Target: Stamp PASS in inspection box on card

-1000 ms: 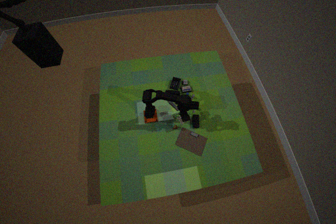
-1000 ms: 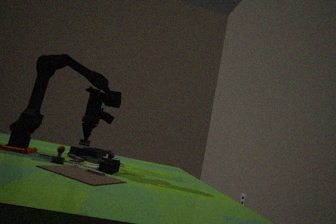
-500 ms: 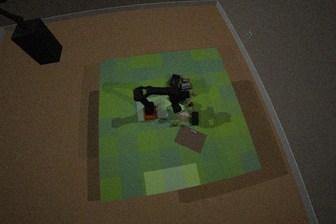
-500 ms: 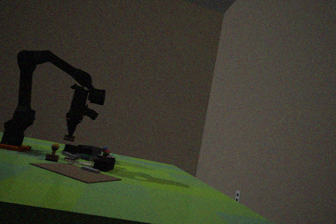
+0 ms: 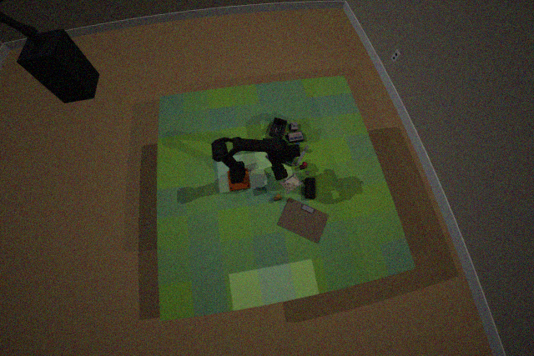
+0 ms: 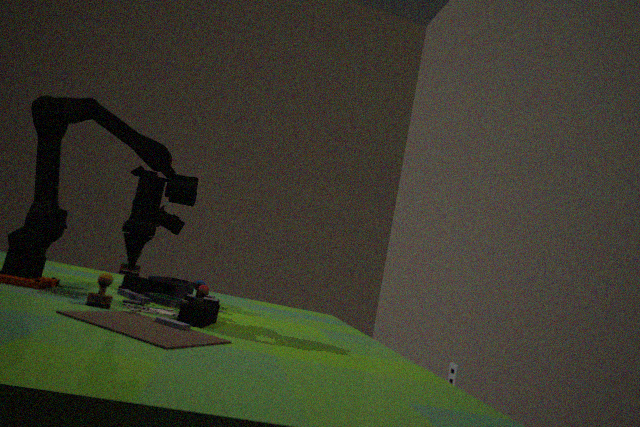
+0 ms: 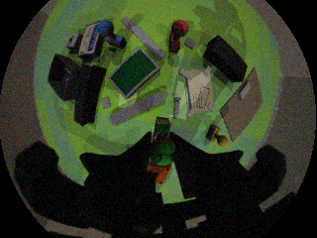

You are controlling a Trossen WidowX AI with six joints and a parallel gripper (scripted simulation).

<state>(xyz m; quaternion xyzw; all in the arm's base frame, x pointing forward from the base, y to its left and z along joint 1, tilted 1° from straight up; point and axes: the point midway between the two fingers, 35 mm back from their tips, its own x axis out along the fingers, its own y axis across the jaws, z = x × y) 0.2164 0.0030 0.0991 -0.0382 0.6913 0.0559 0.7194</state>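
My gripper (image 6: pixel 132 263) (image 7: pixel 160 134) is shut on a stamp with a green knob (image 7: pixel 162 153), held over the bench; its block (image 7: pixel 161 126) (image 6: pixel 129 269) points down. No lettering is readable on it. A green ink pad (image 7: pixel 134 72) in a grey tray lies ahead and left of the stamp in the wrist view. The pale card (image 7: pixel 199 89) (image 5: pixel 291 182) with dark lines lies ahead and right. The inspection box and any print in it are too dim to tell. The gripper's tips are hidden by the arm in the top view.
An orange-knobbed stamp (image 5: pixel 277 197) (image 6: pixel 104 280) (image 7: pixel 219 137), a red-knobbed stamp (image 7: pixel 178 31) (image 5: pixel 304 165) and a blue-knobbed stamp (image 7: pixel 105 27) stand around. A black block (image 5: pixel 309 188) (image 6: pixel 198 311) (image 7: pixel 225 59), brown board (image 5: pixel 301 223) (image 7: pixel 245 111), grey bars (image 7: pixel 138 108) and open black case (image 7: pixel 62 76) lie nearby.
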